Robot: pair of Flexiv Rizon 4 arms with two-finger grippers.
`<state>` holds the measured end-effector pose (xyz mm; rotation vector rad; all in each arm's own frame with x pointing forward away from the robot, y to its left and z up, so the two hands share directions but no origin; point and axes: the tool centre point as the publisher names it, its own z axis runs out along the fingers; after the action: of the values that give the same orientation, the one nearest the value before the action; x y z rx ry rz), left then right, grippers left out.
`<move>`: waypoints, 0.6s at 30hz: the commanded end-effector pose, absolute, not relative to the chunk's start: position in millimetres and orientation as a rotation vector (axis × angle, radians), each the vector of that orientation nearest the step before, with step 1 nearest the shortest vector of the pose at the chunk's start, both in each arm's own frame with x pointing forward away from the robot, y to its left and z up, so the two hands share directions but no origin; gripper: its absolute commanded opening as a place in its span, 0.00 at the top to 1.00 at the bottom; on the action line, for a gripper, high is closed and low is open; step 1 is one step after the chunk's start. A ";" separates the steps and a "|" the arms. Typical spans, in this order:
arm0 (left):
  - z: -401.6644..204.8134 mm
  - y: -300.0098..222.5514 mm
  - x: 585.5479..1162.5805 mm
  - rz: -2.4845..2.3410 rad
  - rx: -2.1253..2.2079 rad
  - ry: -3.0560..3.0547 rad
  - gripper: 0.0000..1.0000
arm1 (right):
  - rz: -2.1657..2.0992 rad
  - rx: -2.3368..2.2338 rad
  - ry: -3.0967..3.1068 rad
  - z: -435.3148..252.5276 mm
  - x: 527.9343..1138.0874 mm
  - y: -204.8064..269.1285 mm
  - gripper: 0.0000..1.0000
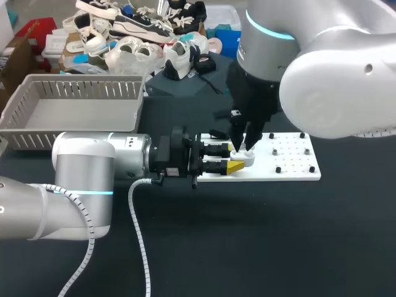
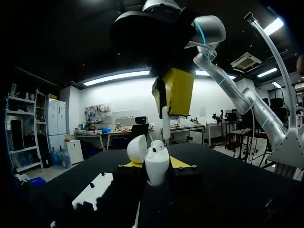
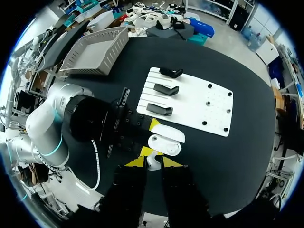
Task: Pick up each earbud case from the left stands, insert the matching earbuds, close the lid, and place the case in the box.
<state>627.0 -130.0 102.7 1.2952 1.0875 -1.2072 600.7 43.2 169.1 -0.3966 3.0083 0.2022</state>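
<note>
Earbud case [image 2: 156,166] open, earbud [image 3: 153,161] mostly hidden

Glossy white plastic case [image 2: 156,166], matt black table [image 1: 278,235], grey plastic box [image 1: 80,81].

Head cam: high, behind, looks down on table [image 1: 278,235]. Left wrist cam: low, level, close to earbud case [image 2: 156,165]. Right wrist cam: overhead, same case.

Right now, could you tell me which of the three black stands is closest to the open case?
The end stand of the row, just beside the case; the middle stand and the far stand lie farther along the board.
</note>
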 end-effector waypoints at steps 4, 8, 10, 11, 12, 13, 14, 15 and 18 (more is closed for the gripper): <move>102.0 -130.2 627.0 -1.207 1.294 1.086 1.00 | 0.160 -0.419 3.059 171.1 610.7 49.8 1.00; 102.0 -130.2 627.0 -1.207 1.294 1.086 1.00 | 0.150 -0.423 3.064 170.9 612.3 51.5 1.00; 102.0 -130.2 627.0 -1.207 1.294 1.086 1.00 | 0.150 -0.427 3.066 170.7 612.1 52.5 1.00; 102.0 -130.2 627.0 -1.207 1.294 1.086 1.00 | 0.148 -0.428 3.067 170.3 612.0 52.9 1.00; 102.0 -130.2 627.0 -1.207 1.294 1.086 1.00 | 0.144 -0.429 3.069 169.6 611.9 53.0 1.00; 102.0 -130.2 627.0 -1.207 1.294 1.086 1.00 | 0.143 -0.429 3.070 169.4 611.8 53.1 1.00; 102.0 -130.2 627.0 -1.207 1.294 1.086 1.00 | 0.141 -0.430 3.072 168.9 611.7 53.1 1.00; 102.0 -130.2 627.0 -1.207 1.294 1.086 1.00 | 0.138 -0.430 3.073 168.4 611.6 53.1 1.00; 102.0 -130.2 627.0 -1.207 1.294 1.086 1.00 | 0.133 -0.430 3.073 166.8 611.6 53.6 1.00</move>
<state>627.0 -130.0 102.7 1.2952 1.0875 -1.2072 609.8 51.7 167.7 -0.4277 3.0689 0.1384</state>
